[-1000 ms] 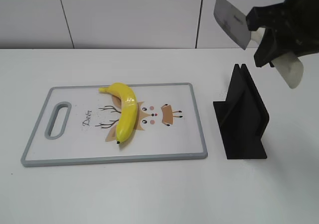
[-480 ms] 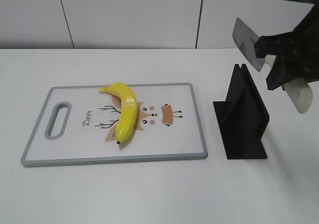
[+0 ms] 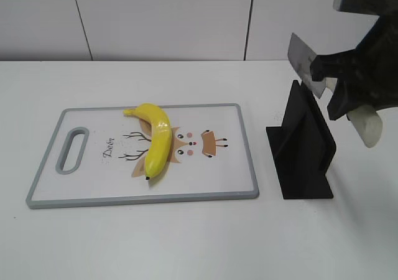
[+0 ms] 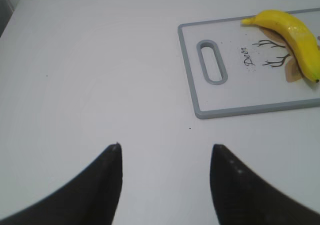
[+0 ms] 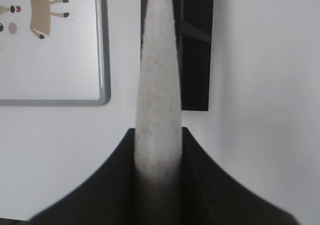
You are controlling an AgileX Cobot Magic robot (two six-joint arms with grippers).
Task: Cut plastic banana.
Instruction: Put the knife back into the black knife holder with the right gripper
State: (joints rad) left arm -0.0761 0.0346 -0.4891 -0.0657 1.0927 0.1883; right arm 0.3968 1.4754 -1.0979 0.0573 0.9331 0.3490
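The right tool [image 3: 339, 84] is partly cut off by the right edge in the exterior view. It hides the middle of the knife [image 3: 303, 61]. In the right wrist view the knife's handle [image 5: 159, 85] is blurry and hides part of the black stand [image 5: 196, 50] (the blade can't be seen there). The banana [image 4: 295, 32] runs off the left wrist view's right edge.

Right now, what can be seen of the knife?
The knife has a flat grey cleaver-style blade and a pale off-white handle. The right end effector is shut on the handle and holds the knife in the air, blade pointing up-left, just above the slotted black stand. It cannot be told whether blade and stand touch. In the right wrist view the handle is clamped between the fingers.
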